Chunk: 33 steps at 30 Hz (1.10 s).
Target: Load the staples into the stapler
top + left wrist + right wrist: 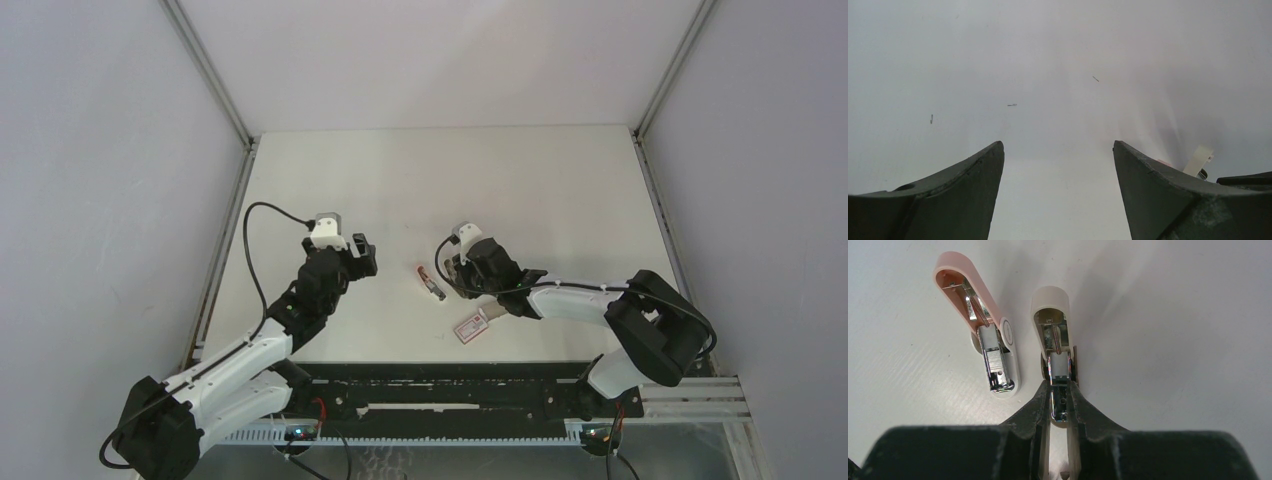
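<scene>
Two small staplers lie side by side on the table, both with lids swung open. My right gripper (1059, 386) is shut on the chrome rail of the cream stapler (1050, 305). The pink stapler (960, 280) lies free just to its left, with a ribbed silvery piece (996, 362) in its rail; I cannot tell whether that is the staples. From above, the pink stapler (430, 282) shows beside my right gripper (452, 272), which hides the cream one. My left gripper (360, 255) hangs open over bare table (1058, 100), nothing between its fingers (978, 175).
A white box with a red label (470, 326) lies near the front, under the right forearm. A few tiny loose metal bits (1012, 105) dot the table ahead of the left gripper. Metal frame rails (225, 250) run along both table sides.
</scene>
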Each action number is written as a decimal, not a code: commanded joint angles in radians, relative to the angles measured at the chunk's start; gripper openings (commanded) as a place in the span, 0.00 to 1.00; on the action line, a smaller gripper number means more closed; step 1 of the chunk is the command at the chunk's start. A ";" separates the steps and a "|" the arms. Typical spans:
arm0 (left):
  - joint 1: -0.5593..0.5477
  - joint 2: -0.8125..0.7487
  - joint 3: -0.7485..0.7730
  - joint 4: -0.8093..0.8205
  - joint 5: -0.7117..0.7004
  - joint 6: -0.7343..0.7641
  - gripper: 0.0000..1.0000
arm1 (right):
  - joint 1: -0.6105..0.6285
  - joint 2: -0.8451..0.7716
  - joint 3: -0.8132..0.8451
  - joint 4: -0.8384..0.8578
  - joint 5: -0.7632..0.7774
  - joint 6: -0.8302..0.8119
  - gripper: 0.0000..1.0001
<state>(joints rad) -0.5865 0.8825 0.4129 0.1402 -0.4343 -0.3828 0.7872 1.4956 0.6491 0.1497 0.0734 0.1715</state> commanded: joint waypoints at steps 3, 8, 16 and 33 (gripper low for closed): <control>0.001 -0.016 -0.005 0.019 -0.003 -0.005 0.84 | 0.007 0.002 0.028 0.015 -0.003 0.017 0.07; 0.002 -0.010 -0.005 0.020 -0.001 -0.007 0.84 | 0.001 -0.011 0.033 0.001 -0.002 0.046 0.07; 0.001 -0.002 -0.003 0.024 0.000 -0.007 0.84 | 0.001 -0.007 0.060 -0.037 0.004 0.089 0.06; 0.002 -0.008 -0.005 0.022 -0.001 -0.007 0.84 | 0.009 0.007 0.093 -0.104 0.085 0.139 0.05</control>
<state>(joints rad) -0.5865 0.8829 0.4129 0.1402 -0.4343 -0.3828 0.7925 1.4956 0.7090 0.0502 0.1261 0.2787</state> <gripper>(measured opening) 0.842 0.118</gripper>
